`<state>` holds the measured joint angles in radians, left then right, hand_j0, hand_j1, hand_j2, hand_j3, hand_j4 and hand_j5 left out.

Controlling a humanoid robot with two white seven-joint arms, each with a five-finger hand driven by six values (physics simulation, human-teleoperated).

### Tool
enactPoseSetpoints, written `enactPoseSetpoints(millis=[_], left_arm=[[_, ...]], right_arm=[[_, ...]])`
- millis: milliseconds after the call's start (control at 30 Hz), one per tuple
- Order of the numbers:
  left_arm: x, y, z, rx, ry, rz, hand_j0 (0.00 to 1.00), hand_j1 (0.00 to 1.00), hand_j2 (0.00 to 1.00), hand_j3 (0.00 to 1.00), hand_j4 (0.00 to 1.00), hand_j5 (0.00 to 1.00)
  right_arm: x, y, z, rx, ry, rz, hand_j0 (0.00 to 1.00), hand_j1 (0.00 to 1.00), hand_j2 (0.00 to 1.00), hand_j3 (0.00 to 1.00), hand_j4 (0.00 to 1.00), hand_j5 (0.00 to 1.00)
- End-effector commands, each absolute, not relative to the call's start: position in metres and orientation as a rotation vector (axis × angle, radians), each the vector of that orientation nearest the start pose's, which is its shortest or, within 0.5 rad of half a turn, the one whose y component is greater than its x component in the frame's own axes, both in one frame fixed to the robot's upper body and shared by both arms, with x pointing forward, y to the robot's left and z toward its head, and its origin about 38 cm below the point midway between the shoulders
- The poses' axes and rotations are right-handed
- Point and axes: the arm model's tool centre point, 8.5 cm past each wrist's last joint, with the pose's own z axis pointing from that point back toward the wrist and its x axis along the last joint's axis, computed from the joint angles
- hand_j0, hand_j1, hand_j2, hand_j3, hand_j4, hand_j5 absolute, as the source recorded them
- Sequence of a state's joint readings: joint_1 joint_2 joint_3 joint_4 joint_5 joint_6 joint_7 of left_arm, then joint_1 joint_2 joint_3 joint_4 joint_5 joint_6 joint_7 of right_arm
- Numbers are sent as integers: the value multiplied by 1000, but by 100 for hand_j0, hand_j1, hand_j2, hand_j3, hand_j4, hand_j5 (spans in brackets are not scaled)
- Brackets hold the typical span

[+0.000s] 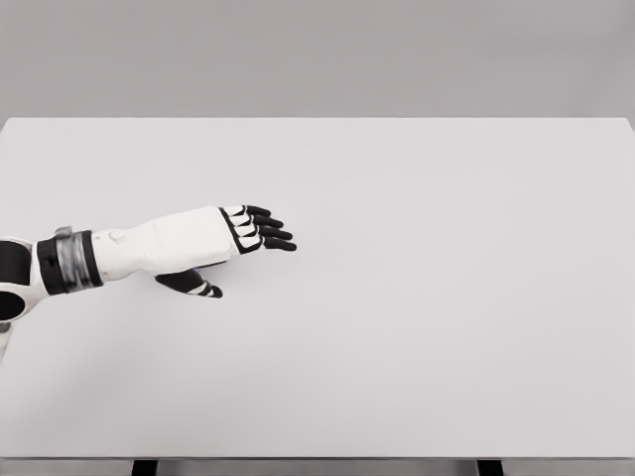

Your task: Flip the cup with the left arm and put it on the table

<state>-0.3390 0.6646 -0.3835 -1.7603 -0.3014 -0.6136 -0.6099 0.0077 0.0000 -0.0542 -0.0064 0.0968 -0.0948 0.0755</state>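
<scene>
Table (417,327), white, bearing the left hand (213,243) extended from the left edge, fingers (266,228) straight and spread, pointing right, holding nothing.

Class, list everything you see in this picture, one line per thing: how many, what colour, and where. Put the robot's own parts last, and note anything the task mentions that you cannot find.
table: one, white top, fills most of the view; two dark legs show at the bottom edge.
wall: one, plain grey, behind the table's far edge.
cup: none in view.
left arm: one, white with a black and grey wrist band, comes in from the left edge over the table.
left hand: one, white back with black fingers, stretched out flat and pointing right, thumb below; holds nothing.
right arm: not in view.
</scene>
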Motion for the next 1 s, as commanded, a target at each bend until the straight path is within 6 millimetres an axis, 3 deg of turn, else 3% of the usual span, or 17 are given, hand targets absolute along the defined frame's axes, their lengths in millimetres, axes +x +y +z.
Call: enactPoseSetpoints(millis=[0,167,300,400,467,533,600,633,667,700,733,767,833,900,967], left_arm=[[361,227,208,-157,2376,2712,100,100,100,100,100,100],[366,239,219,-237,2395,2700,100,100,100,100,100,100],[380,262,259,-440,2511,2575,100,100,100,100,100,100],[412,298,307,-718,2824,2585,100,100,100,100,100,100],[403,305,301,-645,2649,2742,100,100,100,100,100,100],[390,315,278,-551,2398,2978,100,100,100,100,100,100],[380,334,277,-578,2279,3092,100,100,100,100,100,100],[378,342,275,-605,2315,3092,100,100,100,100,100,100],[380,346,281,-594,2615,2920,100,100,100,100,100,100],[380,348,283,-517,2743,2891,100,100,100,100,100,100],[380,362,288,-286,3065,2888,100,100,100,100,100,100],[380,363,290,-136,3211,2834,100,100,100,100,100,100],[379,358,279,54,3329,2776,100,100,100,100,100,100],[385,346,259,90,3483,2681,100,100,100,100,100,100],[388,334,237,171,3541,2726,100,100,100,100,100,100]], right_arm=[[7,-265,-262,-11,-91,49,100,100,100,100,100,100],[4,-265,-262,-10,-82,53,100,100,100,100,100,100],[3,-265,-262,-10,-80,54,100,100,100,100,100,100],[3,-265,-262,-10,-80,54,100,100,100,100,100,100],[3,-265,-262,-8,-80,54,100,100,100,100,100,100],[3,-265,-262,-10,-80,54,100,100,100,100,100,100],[3,-265,-262,-10,-80,54,100,100,100,100,100,100],[3,-265,-262,-10,-80,54,100,100,100,100,100,100],[3,-265,-262,-8,-80,54,100,100,100,100,100,100],[3,-265,-262,-10,-80,54,100,100,100,100,100,100],[3,-265,-262,-10,-80,54,100,100,100,100,100,100],[3,-265,-262,-8,-80,54,100,100,100,100,100,100],[3,-265,-262,-10,-80,54,100,100,100,100,100,100],[3,-265,-262,-10,-80,54,100,100,100,100,100,100],[3,-265,-262,-10,-80,54,100,100,100,100,100,100]])
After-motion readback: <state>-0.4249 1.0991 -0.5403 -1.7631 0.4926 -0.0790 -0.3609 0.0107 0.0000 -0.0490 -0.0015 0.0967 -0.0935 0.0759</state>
